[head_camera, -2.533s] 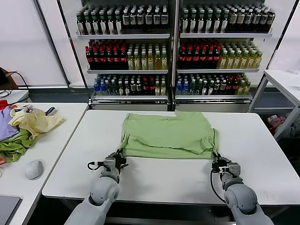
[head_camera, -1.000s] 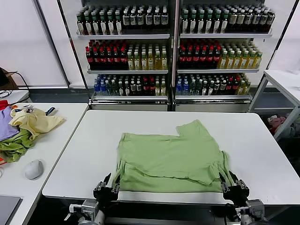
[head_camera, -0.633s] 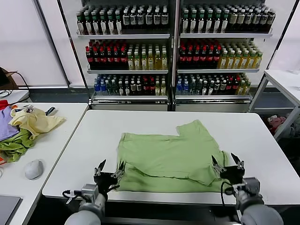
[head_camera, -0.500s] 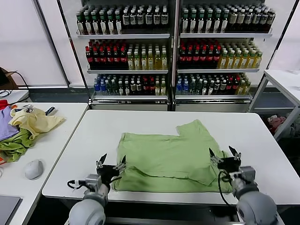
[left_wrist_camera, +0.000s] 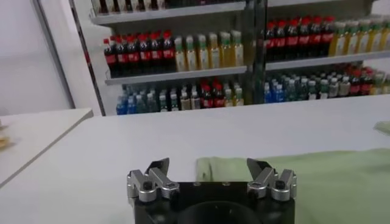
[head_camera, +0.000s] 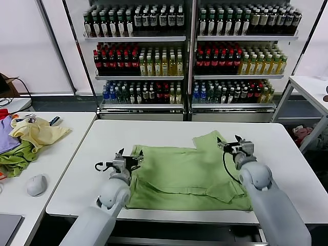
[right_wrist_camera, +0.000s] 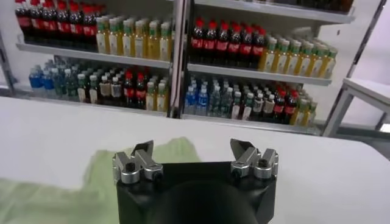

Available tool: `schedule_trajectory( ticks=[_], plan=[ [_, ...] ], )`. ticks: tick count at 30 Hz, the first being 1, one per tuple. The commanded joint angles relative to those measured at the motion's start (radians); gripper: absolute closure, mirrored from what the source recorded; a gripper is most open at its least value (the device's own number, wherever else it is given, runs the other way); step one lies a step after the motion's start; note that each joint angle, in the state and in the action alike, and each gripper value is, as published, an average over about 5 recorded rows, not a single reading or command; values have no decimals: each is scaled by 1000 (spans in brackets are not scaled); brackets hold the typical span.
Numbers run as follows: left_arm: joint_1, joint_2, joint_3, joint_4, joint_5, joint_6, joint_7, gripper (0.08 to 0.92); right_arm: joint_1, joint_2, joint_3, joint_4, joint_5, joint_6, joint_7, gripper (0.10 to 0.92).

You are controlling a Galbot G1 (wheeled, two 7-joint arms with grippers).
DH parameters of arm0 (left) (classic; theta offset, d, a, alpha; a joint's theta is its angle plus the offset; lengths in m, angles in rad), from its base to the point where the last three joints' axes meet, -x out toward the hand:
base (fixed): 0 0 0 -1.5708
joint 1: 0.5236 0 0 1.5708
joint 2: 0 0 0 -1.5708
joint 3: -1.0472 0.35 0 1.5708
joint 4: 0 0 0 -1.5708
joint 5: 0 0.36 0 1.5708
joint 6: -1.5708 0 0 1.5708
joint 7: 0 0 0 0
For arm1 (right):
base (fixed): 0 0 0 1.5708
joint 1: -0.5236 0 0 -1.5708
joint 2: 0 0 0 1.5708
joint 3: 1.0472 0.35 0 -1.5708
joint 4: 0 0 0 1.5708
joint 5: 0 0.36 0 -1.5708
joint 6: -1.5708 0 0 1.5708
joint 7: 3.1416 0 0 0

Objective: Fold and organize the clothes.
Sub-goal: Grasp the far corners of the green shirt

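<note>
Head view: both grippers advanced along shirt (head_camera: 187,171).

1. The left gripper (left_wrist_camera: 209,167) has its fingers spread apart, with nothing between them.
2. Just beyond its fingertips lies the light green shirt (left_wrist_camera: 317,176) on the white table (left_wrist_camera: 91,158).
3. Far past the gripper stand shelves of bottles (left_wrist_camera: 201,55).

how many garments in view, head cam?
4. The light green shirt lies spread on the centre table; the pale yellow garment, purple garment and darker green garment are piled on the left side table. More may be hidden in that pile.
</note>
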Motion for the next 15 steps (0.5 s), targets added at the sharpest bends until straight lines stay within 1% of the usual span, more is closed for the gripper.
schedule_trajectory(
  ticks=[1, 6, 15],
  plan=[
    [-209, -33, 45, 284, -36, 15, 0, 177, 258, 72, -99, -362, -24, -5, -14, 203],
    [-216, -42, 50, 298, -78, 28, 4, 177, 278, 101, -91, -439, -40, -6, -25, 203],
    [-210, -44, 63, 284, -112, 33, 13, 177, 278, 123, -87, -497, -60, -23, -47, 203]
  ],
)
